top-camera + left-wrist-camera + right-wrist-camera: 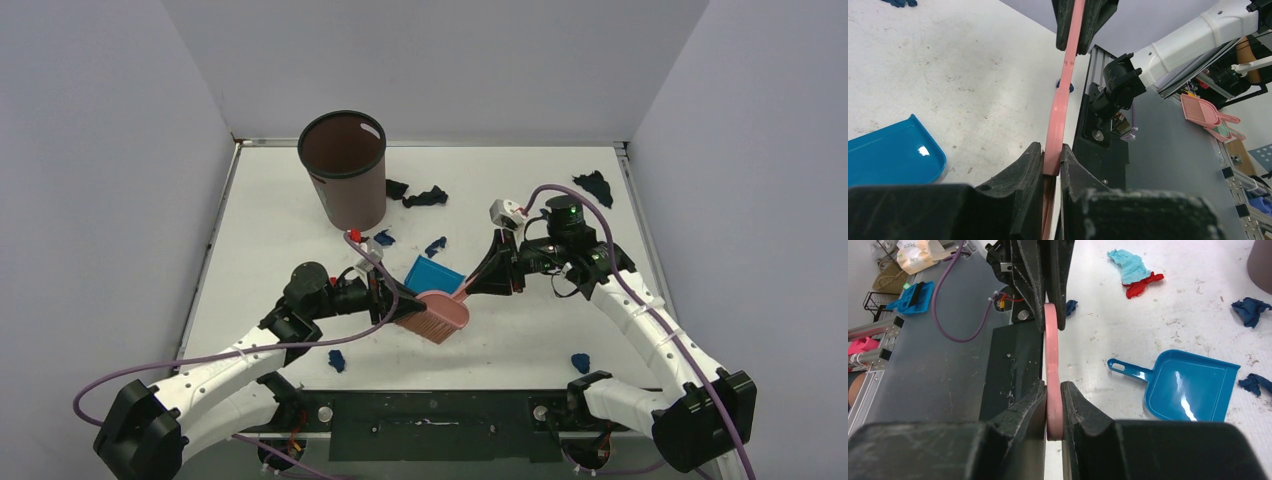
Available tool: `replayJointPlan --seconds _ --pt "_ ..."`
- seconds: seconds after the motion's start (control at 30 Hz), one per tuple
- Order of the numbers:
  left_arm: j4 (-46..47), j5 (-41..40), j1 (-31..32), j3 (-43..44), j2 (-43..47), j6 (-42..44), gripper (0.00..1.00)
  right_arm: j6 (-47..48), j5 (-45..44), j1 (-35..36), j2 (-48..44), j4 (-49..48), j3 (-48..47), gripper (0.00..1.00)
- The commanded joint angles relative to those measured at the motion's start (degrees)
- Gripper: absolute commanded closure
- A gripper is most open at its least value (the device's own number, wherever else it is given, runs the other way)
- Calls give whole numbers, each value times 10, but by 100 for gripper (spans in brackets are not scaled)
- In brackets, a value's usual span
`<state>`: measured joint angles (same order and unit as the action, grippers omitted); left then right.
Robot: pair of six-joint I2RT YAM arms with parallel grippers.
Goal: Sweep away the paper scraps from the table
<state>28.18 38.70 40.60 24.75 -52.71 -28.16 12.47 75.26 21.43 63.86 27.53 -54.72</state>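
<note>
Jaws of left gripper [392,303] and right gripper [480,285] clamp brush [437,314] beside dustpan [432,272], mid-table [560,330].

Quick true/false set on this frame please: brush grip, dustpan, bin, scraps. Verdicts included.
1. The left end effector and right end effector are both closed on the pink brush. True.
2. The right end effector holds the dustpan. False: it lies unheld on the table.
3. The bin stands upright. True.
4. All paper scraps sit in the dustpan. False: the dustpan is empty, and scraps lie scattered on the table.
</note>
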Motion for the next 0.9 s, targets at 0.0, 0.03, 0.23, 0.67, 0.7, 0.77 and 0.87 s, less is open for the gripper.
replayJointPlan --seconds 0.0,0.03,0.23,0.67,0.7,0.77,0.87 --pt "44 9 -6 13 1 -6 100 9 6 3 -15 -31 9 89" --pt "44 8 -7 13 2 -5 100 12 3 2 -17 -28 10 88" --pt "46 8 -10 12 2 -7 100 37 -16 2 -26 -3 11 63" --pt "47 3 -12 13 -4 -11 100 32 -6 1 -16 -10 5 95" --pt "33 -6 -12 16 -4 -6 94 24 -3 -3 -17 -19 7 95" --pt "-12 -47 -13 29 0 16 66 -17 4 -21 -15 -62 22 95" --pt "-97 -132 -14 49 19 45 44 -31 -6 -56 -3 -79 17 95"
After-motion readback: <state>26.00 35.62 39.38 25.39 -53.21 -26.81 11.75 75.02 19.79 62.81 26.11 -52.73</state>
